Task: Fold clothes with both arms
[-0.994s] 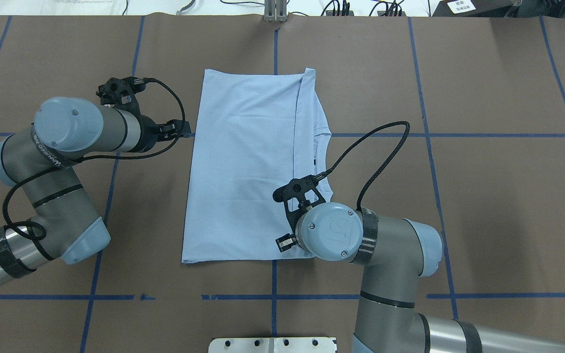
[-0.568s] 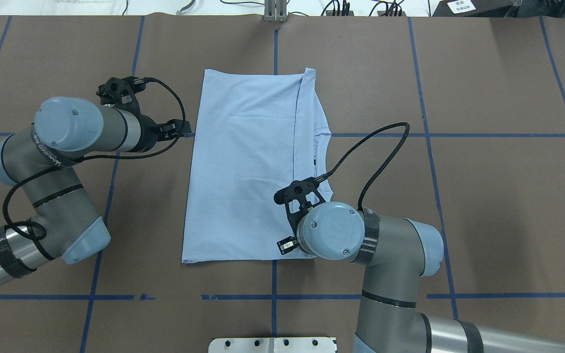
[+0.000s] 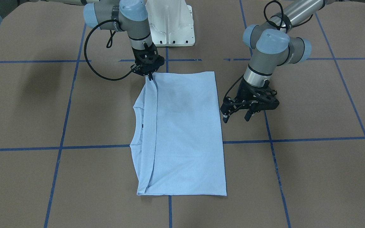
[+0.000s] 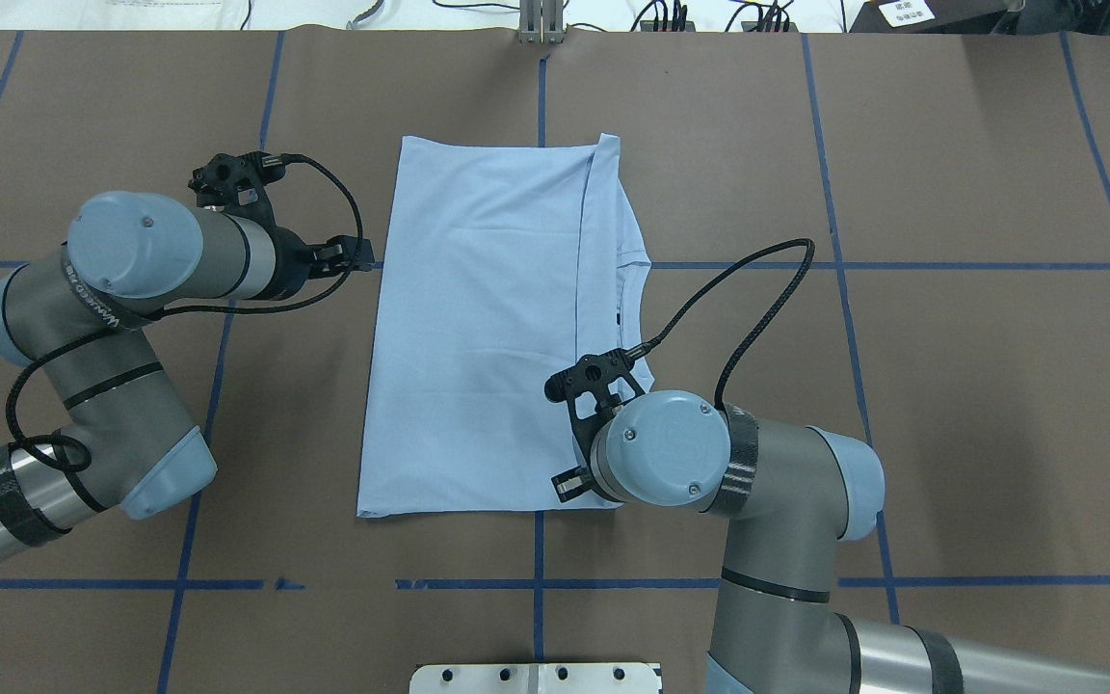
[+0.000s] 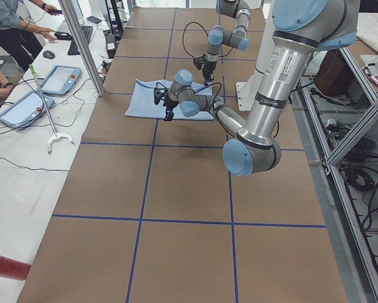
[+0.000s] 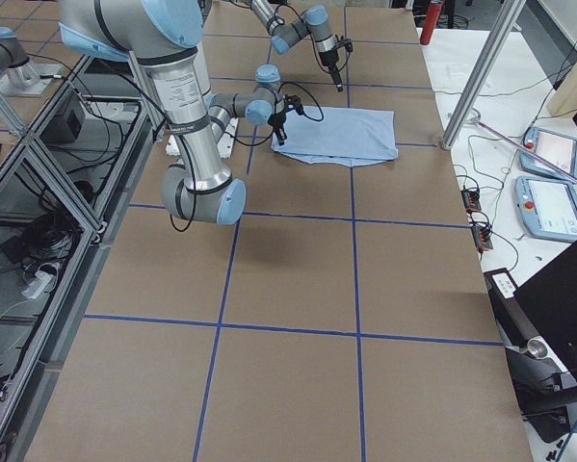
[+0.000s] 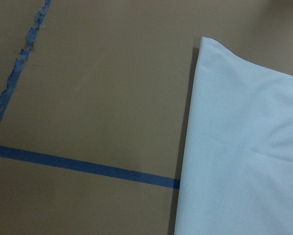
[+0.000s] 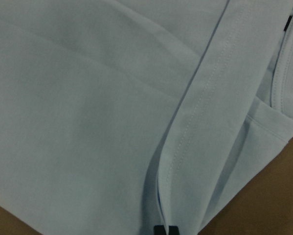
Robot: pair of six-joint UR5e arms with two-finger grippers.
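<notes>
T-shirt (image 4: 478,337) lay folded lengthwise at the centre of the bench (image 4: 950,386). Right end effector (image 3: 150,76) was nearly closed, apparently pinching the near hem corner. Left end effector (image 3: 235,118) was spread, empty, just beside the opposite edge. Risk: a one-sided lift would skew the folds.

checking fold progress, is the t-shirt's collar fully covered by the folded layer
No, the collar lies uncovered beside the folded layer's edge, on the right side of the T-shirt in the overhead view.

table (image 4: 950,386): brown, blue tape lines (image 4: 998,265) in grid | T-shirt (image 4: 478,337): folded, flat at centre
</notes>
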